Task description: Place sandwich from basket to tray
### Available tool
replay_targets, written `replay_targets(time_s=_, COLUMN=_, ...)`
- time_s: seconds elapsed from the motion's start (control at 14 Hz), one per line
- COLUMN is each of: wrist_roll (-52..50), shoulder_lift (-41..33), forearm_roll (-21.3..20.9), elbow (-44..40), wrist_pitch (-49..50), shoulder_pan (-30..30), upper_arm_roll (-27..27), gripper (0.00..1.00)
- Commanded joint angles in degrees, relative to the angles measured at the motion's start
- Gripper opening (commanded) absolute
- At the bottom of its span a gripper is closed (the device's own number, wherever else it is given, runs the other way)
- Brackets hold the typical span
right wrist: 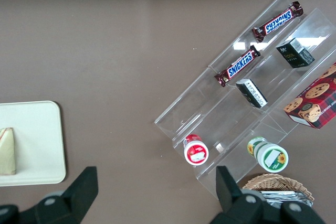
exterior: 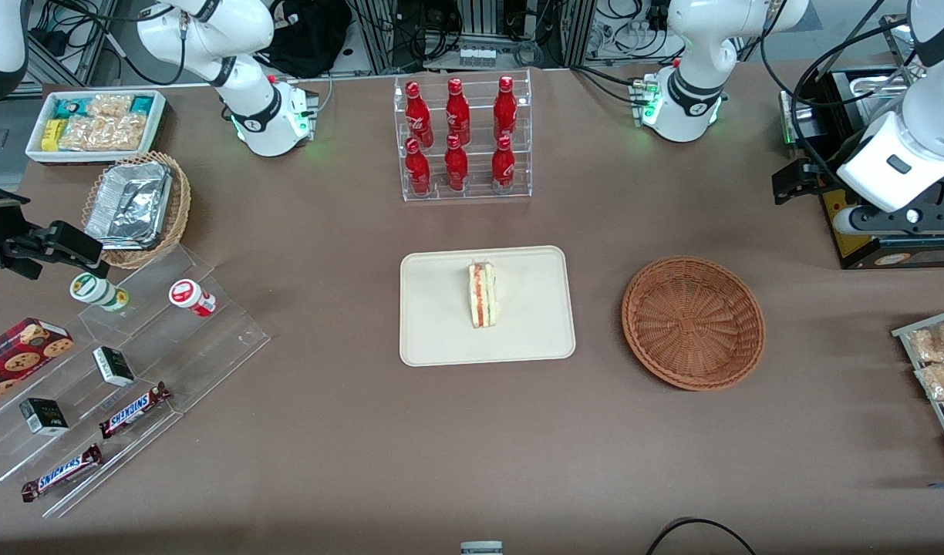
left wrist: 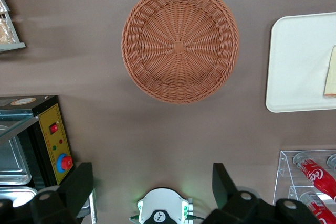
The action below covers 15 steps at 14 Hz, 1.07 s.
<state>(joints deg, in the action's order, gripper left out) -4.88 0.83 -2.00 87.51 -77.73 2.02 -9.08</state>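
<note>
Sandwich (exterior: 483, 295) lies on the tray (exterior: 433, 339), around the middle of it, filling stripe facing up, tray sitting mid-tabletop. Basket (exterior: 693, 321) sits beside the tray toward the working arm's end of the tabletop, well apart from it, nothing inside. Left gripper (left wrist: 152, 182) hangs raised near the working arm's end edge of the tabletop, farther from the front camera than the basket, next to a black box with a yellow panel (exterior: 850, 231). Its fingers (left wrist: 79, 184) are spread wide, holding nothing. Sandwich is well apart from the gripper, with the whole basket between them. Wrist view shows the basket on bare brown tabletop (left wrist: 157, 129), tray corner and a sliver of sandwich beside it. Clear rack of red bottles (exterior: 460, 139) stands farther from the front camera than the tray.
</note>
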Motion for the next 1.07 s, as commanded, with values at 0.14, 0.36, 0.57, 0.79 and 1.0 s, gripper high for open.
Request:
replay_targets(time_s=0.14, wrist_roll=-0.6, shoulder_lift=0.0, forearm_roll=-0.4, elbow=-1.0, wrist_pitch=-1.2, shoulder_pan=1.1, upper_arm_roll=-0.5, gripper=1.0)
replay_targets(time_s=0.36, wrist_roll=-1.2, shoulder_lift=-0.1, forearm_roll=0.4, elbow=-1.2, wrist_pitch=-0.8, shoulder_pan=2.5, upper_arm_roll=-0.4, gripper=1.0)
replay_targets(time_s=0.57, wrist_roll=-0.8, shoulder_lift=-0.2, forearm_roll=0.5, elbow=-1.4, wrist_pitch=-0.8, shoulder_pan=2.6, upper_arm_roll=-0.4, gripper=1.0)
replay_targets(time_s=0.79, wrist_roll=-0.7, shoulder_lift=-0.5, forearm_roll=0.2, elbow=-1.4, wrist_pitch=-0.9, shoulder_pan=2.5, upper_arm_roll=-0.5, gripper=1.0)
replay_targets(time_s=1.0, wrist_roll=-0.7, shoulder_lift=-1.2, forearm_roll=-0.1, elbow=-1.0, wrist_pitch=-1.8, shoulder_pan=2.5, upper_arm_roll=-0.4, gripper=1.0)
